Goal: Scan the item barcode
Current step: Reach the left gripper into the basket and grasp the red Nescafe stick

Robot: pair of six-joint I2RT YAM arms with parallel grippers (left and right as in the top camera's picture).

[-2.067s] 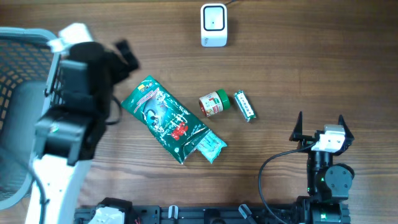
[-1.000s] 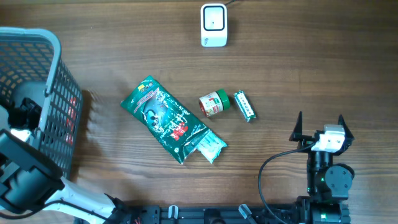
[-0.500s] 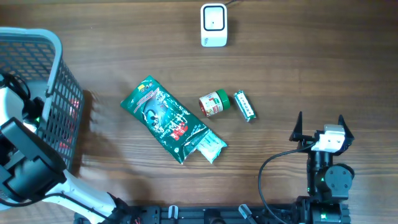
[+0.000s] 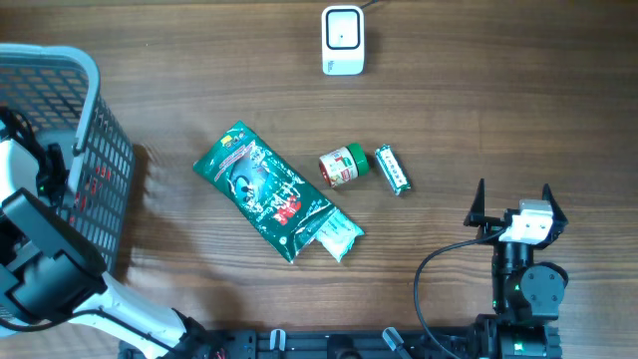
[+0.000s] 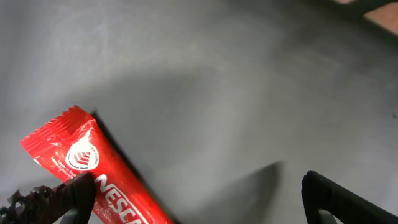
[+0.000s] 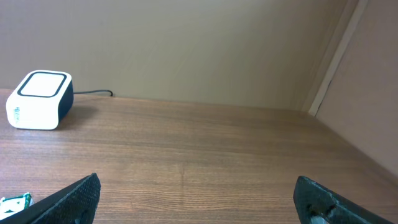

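**Left arm reaches into basket while four items lie unscanned on the table**

At 9 o'clock in the overhead view, the left arm point(image 4: 40, 269) bends up from the table's near edge and leans over the rim of the grey mesh basket point(image 4: 95, 110), wrist pointing down inside. The left gripper point(image 5: 199, 202) hovers with its fingers spread as wide as they go and holds nothing. In its wrist view a red sachet point(image 5: 93, 174) lies flat on the basket floor at about 8 o'clock, close to one fingertip.

At the centre of the table point(image 4: 498, 90) four items lie apart from the arms. The green pouch point(image 4: 267, 189) lies on a slant, its lower end overlapping a pale sachet point(image 4: 341, 237). A small jar point(image 4: 342, 166) and a green pack point(image 4: 392, 169) lie side by side just toward 3 o'clock of it.

The scanner point(image 4: 342, 40) stands at 12 o'clock, with nothing held up to it.

At 4 o'clock the right arm point(image 4: 526, 284) sits folded near its base, and the right gripper point(image 4: 512, 189) points up the table, fully spread and empty.

Judging by the layout, one item is binned and most of the job is left. The next step is likely to lift the left arm clear of the basket and pick up an item.
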